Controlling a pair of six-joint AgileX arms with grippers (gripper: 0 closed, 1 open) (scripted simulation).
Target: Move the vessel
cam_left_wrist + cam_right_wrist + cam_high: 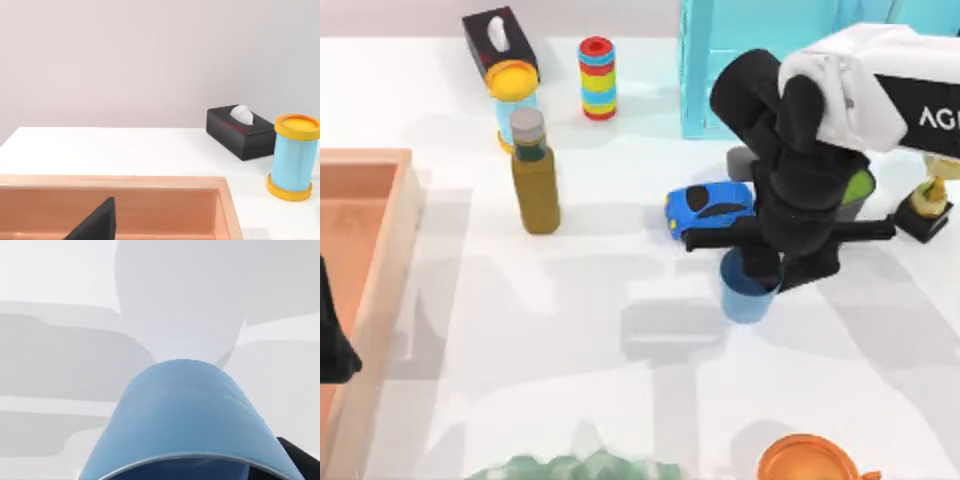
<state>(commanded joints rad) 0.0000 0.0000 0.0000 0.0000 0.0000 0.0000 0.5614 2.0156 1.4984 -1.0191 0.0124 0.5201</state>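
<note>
My right gripper (760, 268) directly over blue cup (747, 295), fingers straddling rim, set close on cup wall; appears gripped. Cup upright, axis vertical, right of surface centre, just front of toy car (710, 207). Left gripper (332, 350) parked over wooden tray (380, 250), left edge; my right arm far nearer.

Top view looks down; right wrist view hugs the blue cup (185, 415).
</note>
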